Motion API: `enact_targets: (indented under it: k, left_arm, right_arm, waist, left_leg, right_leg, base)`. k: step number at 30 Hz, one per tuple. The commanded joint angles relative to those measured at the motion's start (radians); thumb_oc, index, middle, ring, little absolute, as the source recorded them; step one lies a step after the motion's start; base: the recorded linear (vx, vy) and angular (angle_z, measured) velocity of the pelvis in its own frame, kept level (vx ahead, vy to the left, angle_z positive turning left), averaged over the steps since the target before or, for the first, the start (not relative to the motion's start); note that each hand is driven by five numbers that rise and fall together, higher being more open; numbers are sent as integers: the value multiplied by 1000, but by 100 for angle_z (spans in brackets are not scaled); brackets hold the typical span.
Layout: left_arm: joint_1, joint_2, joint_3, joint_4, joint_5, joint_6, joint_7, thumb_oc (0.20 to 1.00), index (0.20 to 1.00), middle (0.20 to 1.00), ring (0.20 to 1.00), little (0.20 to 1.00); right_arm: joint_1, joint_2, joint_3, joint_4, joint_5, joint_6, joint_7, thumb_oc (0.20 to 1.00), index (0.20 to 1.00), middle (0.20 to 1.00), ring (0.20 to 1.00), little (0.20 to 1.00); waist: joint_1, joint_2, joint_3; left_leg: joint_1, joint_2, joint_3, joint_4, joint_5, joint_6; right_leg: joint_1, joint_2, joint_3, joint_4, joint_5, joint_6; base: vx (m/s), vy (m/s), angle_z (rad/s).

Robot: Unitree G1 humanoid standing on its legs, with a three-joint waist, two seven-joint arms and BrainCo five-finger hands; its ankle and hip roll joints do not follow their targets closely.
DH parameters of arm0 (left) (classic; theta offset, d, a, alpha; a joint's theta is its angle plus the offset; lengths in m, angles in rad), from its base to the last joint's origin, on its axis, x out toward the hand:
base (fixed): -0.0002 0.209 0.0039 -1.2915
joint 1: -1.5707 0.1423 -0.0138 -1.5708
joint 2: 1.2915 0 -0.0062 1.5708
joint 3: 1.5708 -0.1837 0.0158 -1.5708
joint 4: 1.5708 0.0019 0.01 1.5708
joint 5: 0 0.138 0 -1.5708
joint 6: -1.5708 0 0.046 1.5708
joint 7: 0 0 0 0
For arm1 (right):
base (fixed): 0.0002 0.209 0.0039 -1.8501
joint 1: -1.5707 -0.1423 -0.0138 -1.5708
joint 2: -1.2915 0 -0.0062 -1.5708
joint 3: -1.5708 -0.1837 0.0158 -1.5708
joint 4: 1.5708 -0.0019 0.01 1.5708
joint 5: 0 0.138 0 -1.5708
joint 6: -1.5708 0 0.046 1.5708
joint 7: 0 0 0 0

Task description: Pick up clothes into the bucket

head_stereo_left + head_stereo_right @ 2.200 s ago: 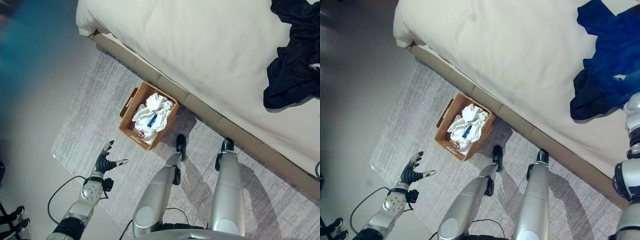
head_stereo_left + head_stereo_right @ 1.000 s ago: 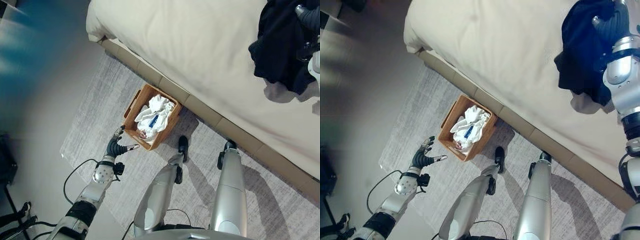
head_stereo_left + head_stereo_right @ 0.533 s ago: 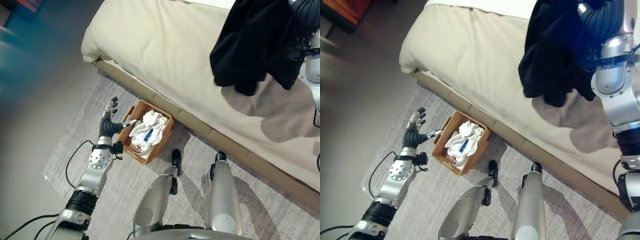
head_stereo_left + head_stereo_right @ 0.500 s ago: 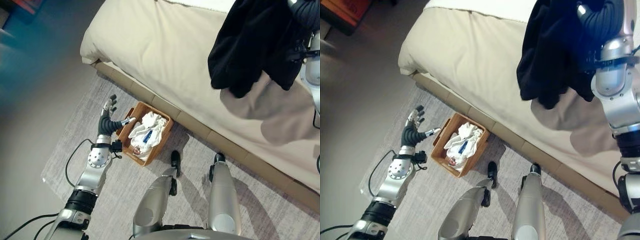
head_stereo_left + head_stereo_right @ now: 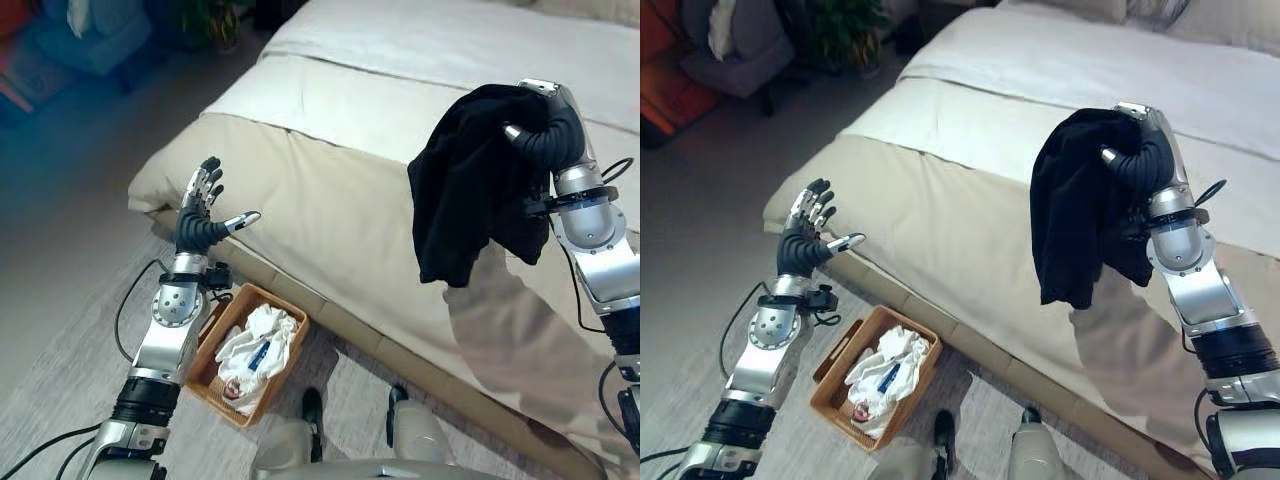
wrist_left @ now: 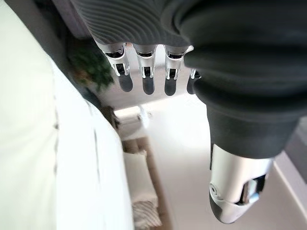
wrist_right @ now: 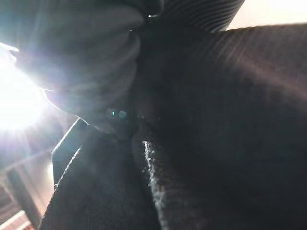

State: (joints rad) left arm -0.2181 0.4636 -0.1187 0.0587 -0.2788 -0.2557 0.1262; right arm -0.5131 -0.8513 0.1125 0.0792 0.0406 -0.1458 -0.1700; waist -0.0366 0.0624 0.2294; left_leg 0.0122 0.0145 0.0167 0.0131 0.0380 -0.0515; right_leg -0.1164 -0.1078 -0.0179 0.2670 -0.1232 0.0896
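Note:
A black garment (image 5: pixel 470 180) hangs in the air above the bed, bunched at its top in my right hand (image 5: pixel 545 125), whose fingers are curled round the cloth. In the right wrist view the dark cloth (image 7: pixel 216 120) lies right against the hand. A brown wicker basket (image 5: pixel 205 350) stands on the rug beside the bed and holds white clothes (image 5: pixel 255 345). My left hand (image 5: pixel 200 215) is raised above the basket's far side, open with fingers spread, holding nothing; its straight fingers (image 6: pixel 144 72) show in the left wrist view.
The large bed (image 5: pixel 330 220) with a beige cover and white sheet takes up the middle and right. A grey rug (image 5: pixel 60 400) lies under the basket. A blue armchair (image 5: pixel 95 35) and a plant (image 5: pixel 840 25) stand at the far left.
The camera has tilted up toward the bed. My right hand has lifted the black garment clear of the bed. My left hand has risen from beside the basket to above it.

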Motion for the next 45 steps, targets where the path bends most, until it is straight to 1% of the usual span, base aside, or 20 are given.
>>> enact_targets:
  k: [1, 3, 4, 8, 9, 12, 14, 16, 17, 22, 27, 32, 33, 35, 36, 40, 42, 43, 44, 45]
  left_arm:
    - [-45, 76, -106, -28, -69, -18, -96, 1000, 1000, 1000, 1000, 1000]
    - [-62, 77, -128, -22, -100, -14, -119, 1000, 1000, 1000, 1000, 1000]
    - [-95, 76, -185, -14, -156, 1, -160, 1000, 1000, 1000, 1000, 1000]
    - [-157, 80, -258, 5, -192, 14, -195, 1000, 1000, 1000, 1000, 1000]
    - [-189, 64, -283, 39, -163, 22, -182, 1000, 1000, 1000, 1000, 1000]
    - [-208, 29, -288, 84, -112, 26, -150, 1000, 1000, 1000, 1000, 1000]
    - [-218, -29, -266, 140, 31, 33, -53, 1000, 1000, 1000, 1000, 1000]
    - [-220, -51, -264, 158, 55, 36, -37, 1000, 1000, 1000, 1000, 1000]
    - [-228, -83, -261, 192, 98, 48, -8, 1000, 1000, 1000, 1000, 1000]
    - [-246, -138, -269, 258, 110, 72, 12, 1000, 1000, 1000, 1000, 1000]
    - [-269, -149, -287, 278, 113, 81, 11, 1000, 1000, 1000, 1000, 1000]
    - [-284, -155, -319, 266, -2, 75, -44, 1000, 1000, 1000, 1000, 1000]
    - [-293, -150, -346, 247, -128, 74, -108, 1000, 1000, 1000, 1000, 1000]
    - [-306, -134, -392, 216, -300, 88, -200, 1000, 1000, 1000, 1000, 1000]
    - [-302, -132, -397, 219, -344, 93, -208, 1000, 1000, 1000, 1000, 1000]
    - [-275, -139, -437, 207, -591, 164, -331, 1000, 1000, 1000, 1000, 1000]
    - [-268, -133, -443, 199, -641, 175, -361, 1000, 1000, 1000, 1000, 1000]
    - [-255, -139, -441, 199, -675, 189, -376, 959, 959, 959, 959, 959]
    - [-241, -145, -431, 202, -691, 190, -384, 200, 200, 200, 200, 200]
    - [-224, -161, -418, 207, -720, 201, -393, 200, 200, 200, 200, 200]
  right_arm:
    - [-37, 23, -1, -106, 106, -69, 38, 200, 200, 200, 200, 200]
    - [-42, 25, 8, -113, 122, -72, 48, 200, 200, 200, 200, 200]
    - [-58, 37, 32, -131, 157, -72, 71, 200, 200, 200, 200, 200]
    - [-84, 46, 62, -165, 203, -72, 96, 200, 200, 200, 200, 200]
    - [-104, 58, 84, -192, 231, -76, 107, 200, 200, 200, 200, 200]
    - [-111, 70, 89, -226, 269, -80, 122, 200, 200, 200, 200, 200]
    - [-106, 84, 86, -282, 309, -89, 133, 200, 200, 200, 200, 200]
    - [-99, 93, 85, -302, 342, -92, 145, 200, 200, 200, 200, 200]
    - [-93, 100, 89, -337, 393, -98, 166, 200, 200, 200, 200, 200]
    - [-82, 104, 99, -400, 504, -96, 203, 200, 200, 200, 200, 200]
    - [-92, 98, 112, -440, 568, -97, 225, 200, 200, 200, 200, 200]
    - [-99, 89, 122, -443, 603, -88, 241, 200, 200, 200, 200, 200]
    - [-101, 82, 125, -438, 612, -84, 246, 200, 200, 200, 200, 200]
    - [-104, 80, 134, -421, 623, -82, 247, 200, 200, 200, 200, 200]
    - [-105, 81, 137, -417, 623, -84, 248, 200, 200, 200, 200, 200]
    - [-103, 97, 150, -384, 621, -84, 249, 200, 200, 200, 200, 200]
    - [-91, 105, 149, -371, 619, -83, 254, 200, 200, 200, 200, 200]
    - [-82, 114, 148, -364, 615, -81, 259, 200, 200, 200, 200, 200]
    - [-72, 122, 147, -357, 606, -79, 261, 200, 200, 200, 200, 200]
    - [-61, 131, 144, -351, 599, -78, 263, 200, 200, 200, 200, 200]
  waist:
    - [0, -69, -125]
    - [-1, -71, -131]
    - [-7, -76, -147]
    - [-15, -80, -157]
    - [-19, -85, -164]
    - [-22, -90, -168]
    - [-22, -100, -177]
    - [-24, -104, -179]
    - [-27, -110, -184]
    - [-36, -115, -191]
    - [-42, -117, -194]
    - [-49, -114, -197]
    - [-53, -113, -199]
    - [-60, -108, -202]
    - [-61, -108, -202]
    - [-67, -105, -207]
    - [-67, -104, -208]
    - [-67, -104, -208]
    - [-67, -104, -209]
    - [-65, -105, -209]
  left_leg:
    - [17, -39, 16, 34, -98, 19]
    - [32, -36, 20, 20, -96, 19]
    - [51, -30, 27, 5, -92, 17]
    - [74, -27, 29, -5, -93, 17]
    - [83, -26, 33, -6, -95, 18]
    - [85, -25, 34, -6, -89, 18]
    - [89, -23, 32, -7, -91, 18]
    - [91, -22, 31, -9, -92, 19]
    - [96, -19, 31, -7, -94, 19]
    - [107, -17, 32, -9, -97, 19]
    - [115, -15, 38, -9, -99, 21]
    - [117, -16, 41, -9, -101, 22]
    - [117, -15, 42, -9, -100, 21]
    - [126, -12, 42, -12, -105, 19]
    - [130, -11, 43, -13, -106, 18]
    - [137, -9, 45, -20, -103, 13]
    - [137, -9, 44, -21, -102, 12]
    - [137, -9, 43, -22, -101, 11]
    - [136, -8, 43, -22, -100, 11]
    - [135, -8, 41, -23, -98, 11]
  right_leg:
    - [90, -20, 15, -193, 113, 51]
    - [103, -19, 15, -206, 117, 52]
    - [123, -17, 12, -219, 117, 53]
    - [141, -16, 10, -224, 117, 54]
    - [150, -15, 9, -223, 115, 55]
    - [152, -16, 9, -221, 121, 53]
    - [158, -14, 6, -217, 115, 50]
    - [160, -14, 4, -215, 113, 50]
    - [164, -13, 3, -211, 108, 49]
    - [170, -13, 0, -208, 103, 50]
    - [173, -13, 3, -208, 104, 52]
    - [172, -13, 7, -209, 105, 53]
    - [174, -12, 7, -211, 105, 55]
    - [184, -13, 5, -215, 98, 58]
    - [187, -12, 5, -216, 98, 58]
    - [197, -12, 0, -229, 101, 59]
    - [199, -13, -3, -232, 103, 58]
    - [199, -13, -5, -233, 103, 58]
    - [200, -13, -5, -235, 104, 57]
    - [200, -13, -5, -236, 104, 57]
  base:
    - [118, 14, -22]
    - [69, 3, -14]
    - [53, 0, -11]
    - [54, 6, -9]
    - [55, 23, -5]
    - [13, 5, 0]
    - [0, 0, 0]
    - [16, -3, 1]
    - [34, -3, 1]
    - [8, -1, 0]
    - [2, 1, -1]
    - [0, 0, 0]
    - [0, 0, 0]
    - [41, 3, 1]
    - [39, 2, -1]
    - [0, 0, 0]
    - [0, 0, 0]
    - [0, 0, 0]
    - [0, 0, 0]
    - [0, 0, 0]
